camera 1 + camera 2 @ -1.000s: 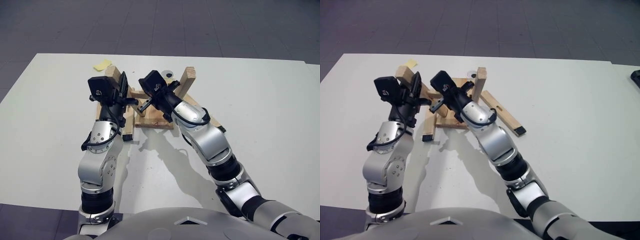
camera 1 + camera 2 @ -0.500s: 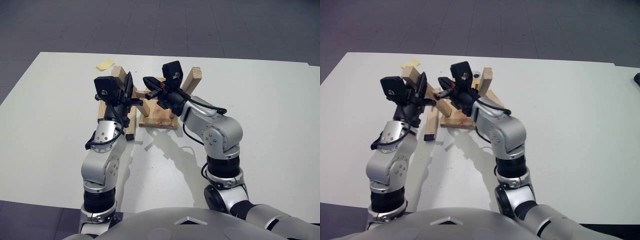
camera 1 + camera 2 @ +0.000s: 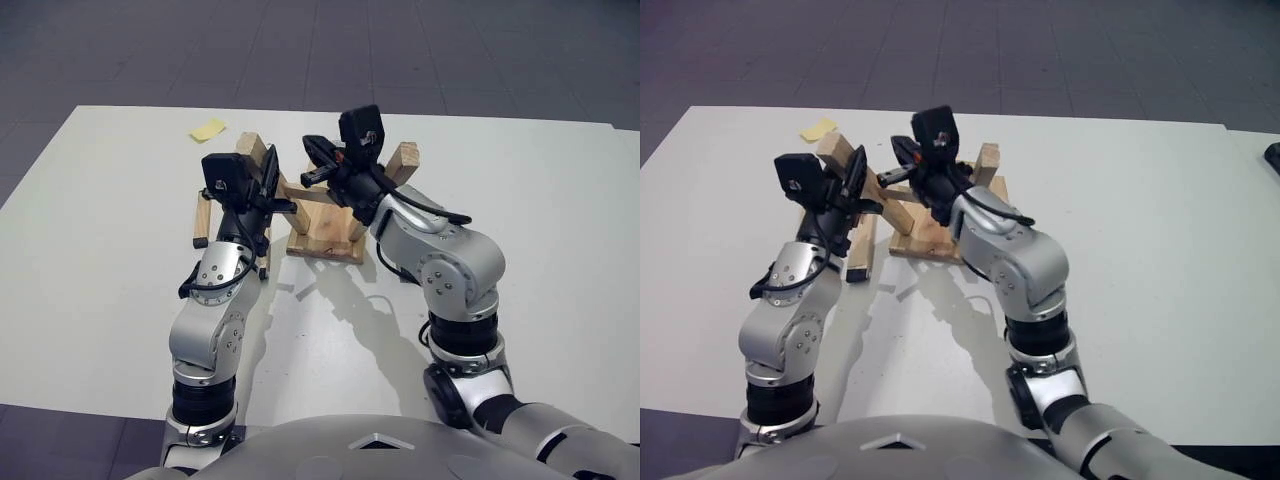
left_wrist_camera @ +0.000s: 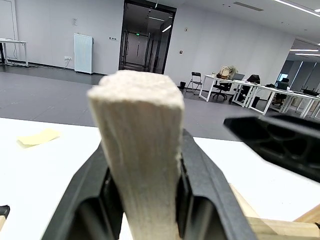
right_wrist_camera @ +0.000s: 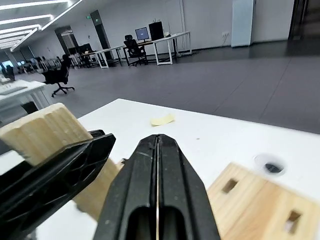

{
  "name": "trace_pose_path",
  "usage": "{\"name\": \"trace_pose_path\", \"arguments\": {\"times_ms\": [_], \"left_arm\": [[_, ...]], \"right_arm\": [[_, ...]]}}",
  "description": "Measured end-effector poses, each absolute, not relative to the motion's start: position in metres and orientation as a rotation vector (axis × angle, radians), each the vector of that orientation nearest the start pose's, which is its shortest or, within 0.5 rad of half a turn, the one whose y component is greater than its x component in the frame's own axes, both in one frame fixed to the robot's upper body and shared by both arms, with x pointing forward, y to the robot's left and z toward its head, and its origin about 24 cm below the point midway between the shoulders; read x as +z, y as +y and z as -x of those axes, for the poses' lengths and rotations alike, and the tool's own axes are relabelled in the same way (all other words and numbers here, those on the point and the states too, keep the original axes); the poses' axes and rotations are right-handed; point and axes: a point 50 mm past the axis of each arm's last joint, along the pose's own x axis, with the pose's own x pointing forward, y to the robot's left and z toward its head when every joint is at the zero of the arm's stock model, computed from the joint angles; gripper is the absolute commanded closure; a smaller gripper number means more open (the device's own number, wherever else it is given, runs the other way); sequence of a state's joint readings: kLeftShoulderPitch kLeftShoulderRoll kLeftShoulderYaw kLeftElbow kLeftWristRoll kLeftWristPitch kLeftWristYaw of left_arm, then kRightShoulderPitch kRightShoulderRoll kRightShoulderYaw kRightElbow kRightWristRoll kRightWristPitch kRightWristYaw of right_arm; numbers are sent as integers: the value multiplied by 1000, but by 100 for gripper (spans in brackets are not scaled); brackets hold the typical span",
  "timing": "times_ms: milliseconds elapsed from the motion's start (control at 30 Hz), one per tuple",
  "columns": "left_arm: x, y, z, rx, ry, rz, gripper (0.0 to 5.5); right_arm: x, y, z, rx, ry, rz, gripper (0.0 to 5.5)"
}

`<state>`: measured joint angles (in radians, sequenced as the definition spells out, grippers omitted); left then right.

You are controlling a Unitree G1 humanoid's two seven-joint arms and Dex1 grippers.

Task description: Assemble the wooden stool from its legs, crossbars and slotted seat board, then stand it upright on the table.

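My left gripper is shut on the upper end of a pale wooden leg, with its black fingers on both sides of the wood. That leg joins a crossbar over the slotted seat board, which lies tilted on the table. Another leg sticks up from the board's right side. My right gripper hovers just above the crossbar, shut with nothing between its fingers. Two slots show in the board.
A loose leg with a black tip lies left of my left arm. A yellow note sits at the far left of the white table. A round hole is behind the board. The table's right half is open.
My right arm has raised its elbow, and its gripper has risen from beside the crossbar to above it. The left gripper and the stool parts shifted slightly right.
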<state>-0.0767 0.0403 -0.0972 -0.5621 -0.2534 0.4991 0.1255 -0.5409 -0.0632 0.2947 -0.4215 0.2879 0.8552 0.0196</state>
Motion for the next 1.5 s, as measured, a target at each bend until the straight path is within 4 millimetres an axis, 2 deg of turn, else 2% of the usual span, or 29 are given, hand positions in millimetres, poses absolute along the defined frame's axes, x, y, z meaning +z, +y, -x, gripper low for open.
{"name": "trace_pose_path", "arguments": {"times_ms": [33,133,167,300,433,567,833,900,967,1200,1400,1500], "left_arm": [[139,120,-244,-128,-107,180,445],[138,121,-245,-123,-106,173,445],[138,121,-245,-122,-106,171,445],[138,121,-245,-120,-107,171,445],[138,120,-245,-117,-106,175,445],[138,120,-245,-111,-106,178,445],[138,120,-245,-106,-105,175,445],[138,120,-245,-106,-105,175,445],[138,120,-245,-105,-105,174,445],[133,121,-248,-95,-84,167,445],[133,121,-248,-94,-85,166,445],[133,121,-248,-93,-85,165,445]], "right_arm": [[188,-36,-276,605,-54,96,550],[179,-38,-283,527,-186,502,550],[175,-39,-282,530,-203,583,550],[161,-38,-269,651,-266,859,550],[148,-36,-258,768,-281,1012,550],[142,-35,-261,731,-329,1128,550],[160,-31,-272,560,-428,1093,550],[150,-27,-272,623,-358,1078,550],[132,-25,-268,701,-271,1067,550],[129,-23,-273,685,-214,984,550],[161,-36,-286,430,-378,896,550],[156,-29,-283,529,-299,788,550]]}}
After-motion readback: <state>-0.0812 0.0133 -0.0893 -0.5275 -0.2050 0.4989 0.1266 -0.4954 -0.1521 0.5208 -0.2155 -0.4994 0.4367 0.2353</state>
